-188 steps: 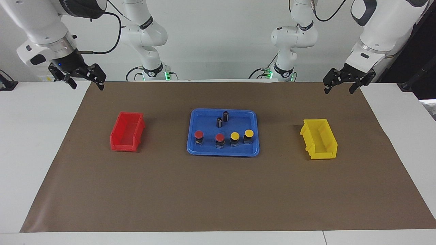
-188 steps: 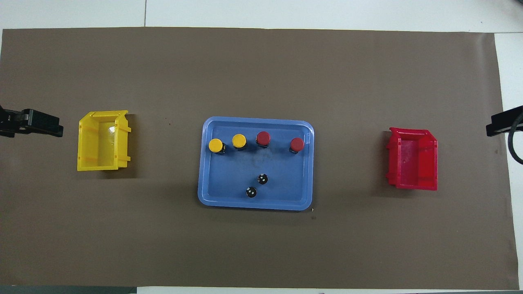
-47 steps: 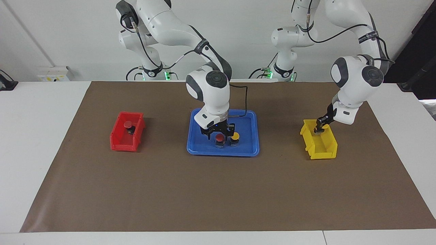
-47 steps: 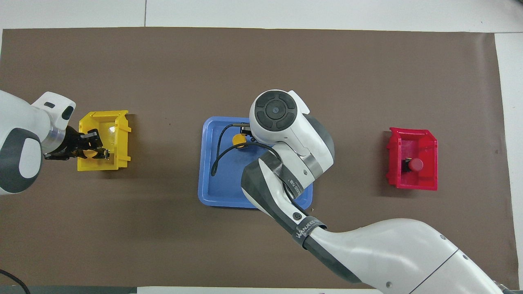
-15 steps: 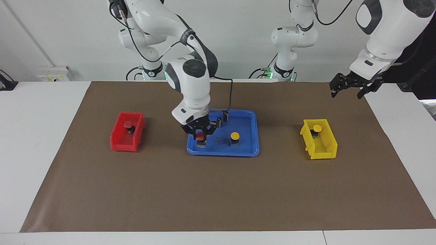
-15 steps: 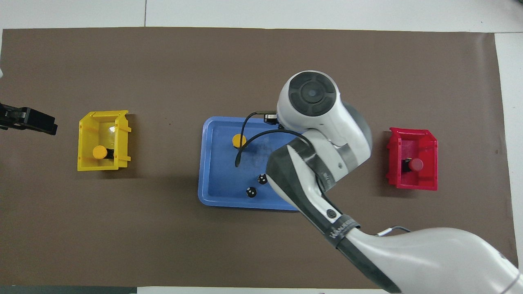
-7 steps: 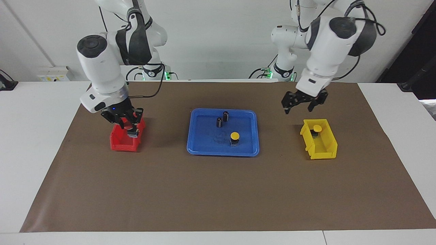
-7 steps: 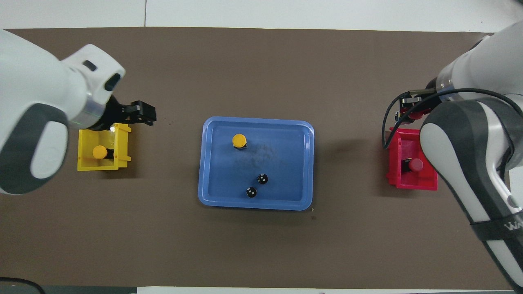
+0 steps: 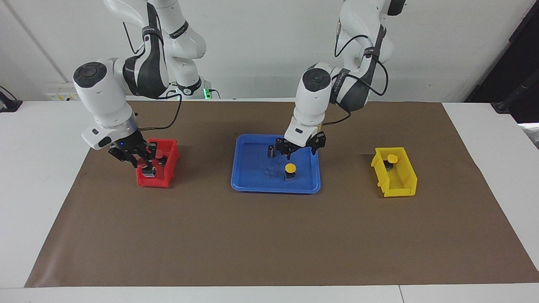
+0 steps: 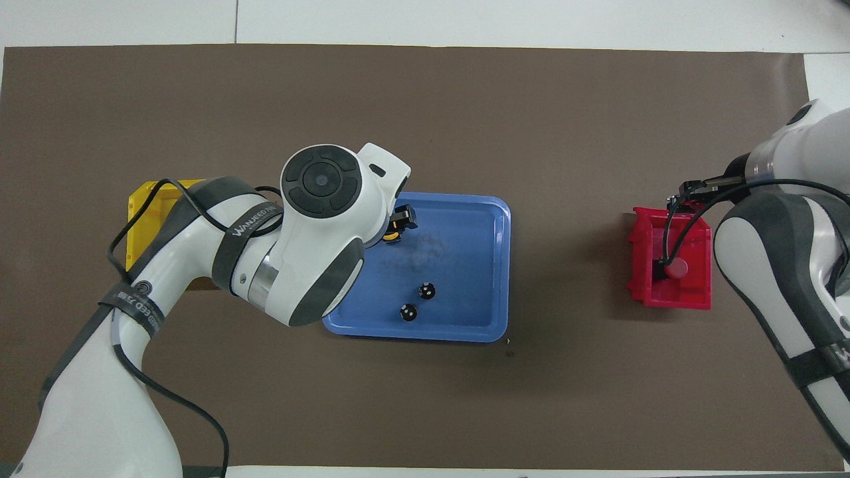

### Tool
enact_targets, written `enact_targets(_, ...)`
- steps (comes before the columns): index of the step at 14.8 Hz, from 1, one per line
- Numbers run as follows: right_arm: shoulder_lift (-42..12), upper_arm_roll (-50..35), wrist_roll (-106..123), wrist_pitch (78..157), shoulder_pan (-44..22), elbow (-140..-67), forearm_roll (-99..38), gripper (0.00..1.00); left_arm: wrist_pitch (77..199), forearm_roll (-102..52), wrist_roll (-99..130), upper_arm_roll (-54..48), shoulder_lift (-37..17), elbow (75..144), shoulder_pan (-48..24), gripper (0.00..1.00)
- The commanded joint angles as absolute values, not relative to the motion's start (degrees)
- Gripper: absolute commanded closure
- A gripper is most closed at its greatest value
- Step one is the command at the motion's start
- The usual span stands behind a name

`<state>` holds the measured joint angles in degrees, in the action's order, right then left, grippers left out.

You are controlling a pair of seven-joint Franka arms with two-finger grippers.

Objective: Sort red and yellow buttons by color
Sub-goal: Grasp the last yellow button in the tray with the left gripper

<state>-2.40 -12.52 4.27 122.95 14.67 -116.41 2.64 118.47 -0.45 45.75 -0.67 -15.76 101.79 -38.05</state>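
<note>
Over blue tray [image 9: 252, 185], spread left gripper [image 9: 300, 150] above yellow button [image 9: 290, 168], right gripper [image 9: 143, 162] grip unclear.

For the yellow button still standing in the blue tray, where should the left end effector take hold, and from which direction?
Probably from straight above: the yellow button stands upright in the blue tray, cap up. The left end effector hangs over it. Closing on the dark body under the wider round cap looks best, since the cap would hinder slipping.

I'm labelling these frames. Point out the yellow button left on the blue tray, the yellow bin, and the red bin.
yellow button on the tray [image 9: 290, 168], facing view, its cap
yellow bin [image 9: 406, 185], facing view, its side wall
red bin [image 10: 669, 297], overhead view, its wall nearest the robots
</note>
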Motion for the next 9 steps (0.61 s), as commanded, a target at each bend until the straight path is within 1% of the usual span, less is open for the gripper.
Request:
enact_targets(1, 1.23, -13.36, 6.5, 126.74, 16.08, -122.95, 1.14, 0.8, 122.07, -0.53, 46.84, 0.53, -18.18, 101.34, -39.28, 0.0)
enact_targets(3, 0.71, -13.27, 6.77, 127.0, 16.26, -123.22, 0.88, 0.8, 123.31, -0.53, 47.37, 0.44, -19.6, 100.98, -39.2, 0.01)
enact_targets(7, 1.4, -13.27, 8.96, 130.25, 16.35, -126.47, 0.79, 0.8, 125.5, -0.62, 47.72, 0.44, -20.04, 100.99, -39.11, 0.05)
enact_targets(9, 0.8, -13.18, 9.4, 130.34, 16.61, -126.56, 0.79, 0.8, 126.56, -0.62, 48.16, 0.44, -20.13, 101.51, -38.85, 0.11)
